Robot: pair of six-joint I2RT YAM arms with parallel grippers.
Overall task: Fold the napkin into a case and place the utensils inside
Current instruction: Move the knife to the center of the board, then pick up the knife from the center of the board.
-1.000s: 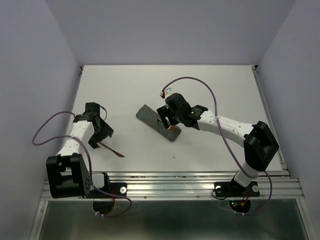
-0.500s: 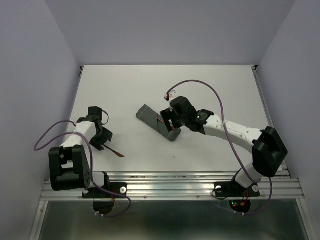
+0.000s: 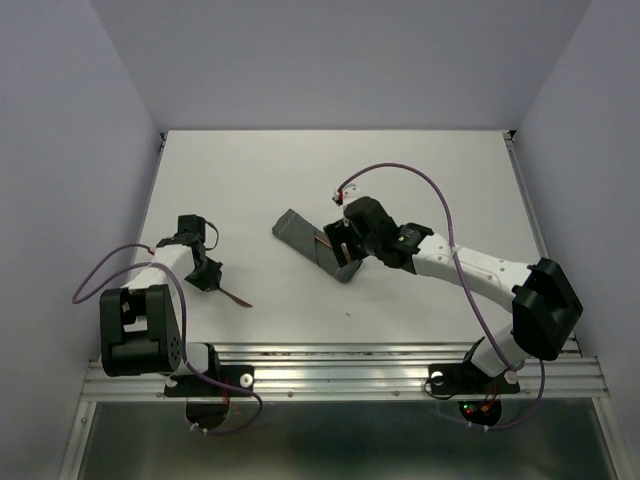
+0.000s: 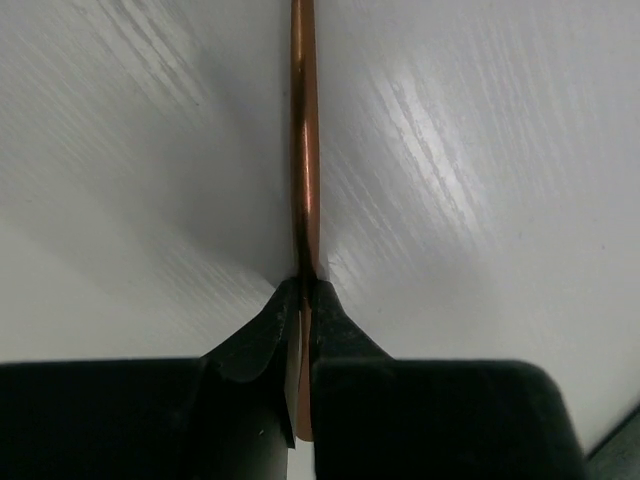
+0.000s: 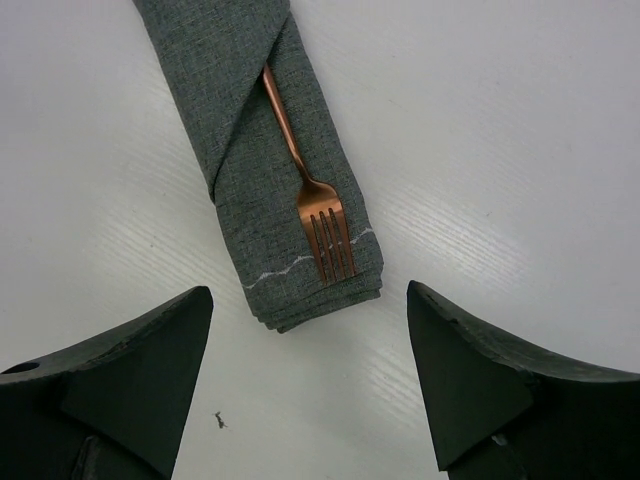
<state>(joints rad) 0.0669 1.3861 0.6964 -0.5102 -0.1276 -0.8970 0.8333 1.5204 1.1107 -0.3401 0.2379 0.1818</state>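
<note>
Two grippers work well apart on the white table (image 3: 420, 170): at the near left, the left gripper (image 4: 305, 290) is pinched tight on one end of a slim copper utensil (image 4: 303, 150) that runs away along the surface. Toward the middle, the right gripper (image 5: 305, 295) hangs spread wide, grasping nothing, over the grey-green case (image 5: 240, 130), where the fork (image 5: 322, 215) lies tucked under a diagonal fold, tines exposed on the cloth.

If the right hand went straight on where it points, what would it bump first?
The right hand would probably meet the case's near end, where the fork tines lie; depth is unclear.
</note>
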